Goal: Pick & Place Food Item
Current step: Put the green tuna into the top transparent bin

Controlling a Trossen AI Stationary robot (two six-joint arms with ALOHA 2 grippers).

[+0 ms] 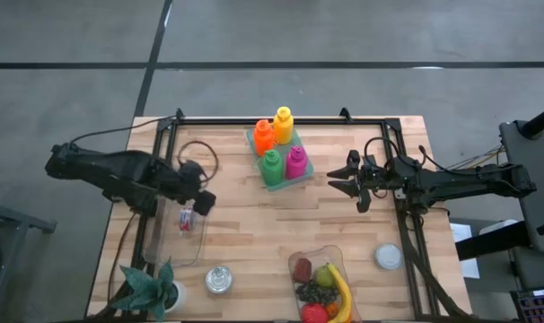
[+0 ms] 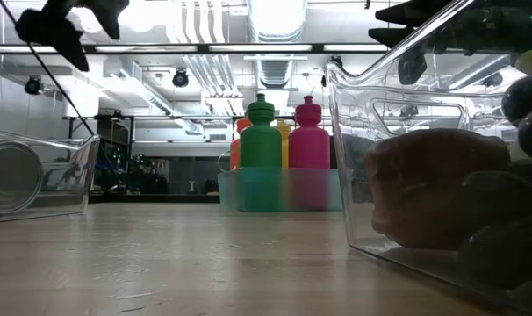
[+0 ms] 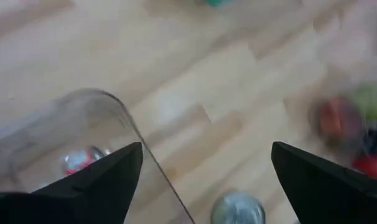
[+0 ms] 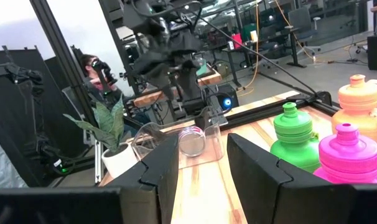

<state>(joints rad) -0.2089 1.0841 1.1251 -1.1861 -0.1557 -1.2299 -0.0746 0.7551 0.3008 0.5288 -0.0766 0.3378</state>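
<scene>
Moving over the table's nine o'clock side, the left gripper point(image 1: 198, 193) has its two dark fingers point(image 3: 107, 180) spread wide with nothing between them, well above a clear plastic bin point(image 1: 184, 235) that lies there. Inside that bin rests a small red-and-white food item point(image 1: 186, 218) (too blurred in the left wrist view to name more closely), lying on the bin's floor directly below the gripper. The right gripper point(image 1: 342, 178) waits at about three o'clock, raised above the wood, its fingers nearly together and holding nothing, pointing toward the teal tray point(image 1: 301, 172) of bottles. That tray sits near twelve o'clock and carries four upright bottles: orange point(image 1: 264, 136), yellow point(image 1: 283, 125), green point(image 1: 271, 166) and pink point(image 1: 295, 161). At roughly five o'clock a second clear container point(image 1: 338, 260) holds mixed fruit, including a banana point(image 1: 341, 289) and a dark grape cluster point(image 1: 318, 292). A metal can point(image 1: 219, 280) lies near six o'clock, a potted plant point(image 1: 151, 289) stands at seven o'clock, and a round white lid point(image 1: 389, 257) sits around four o'clock.
</scene>
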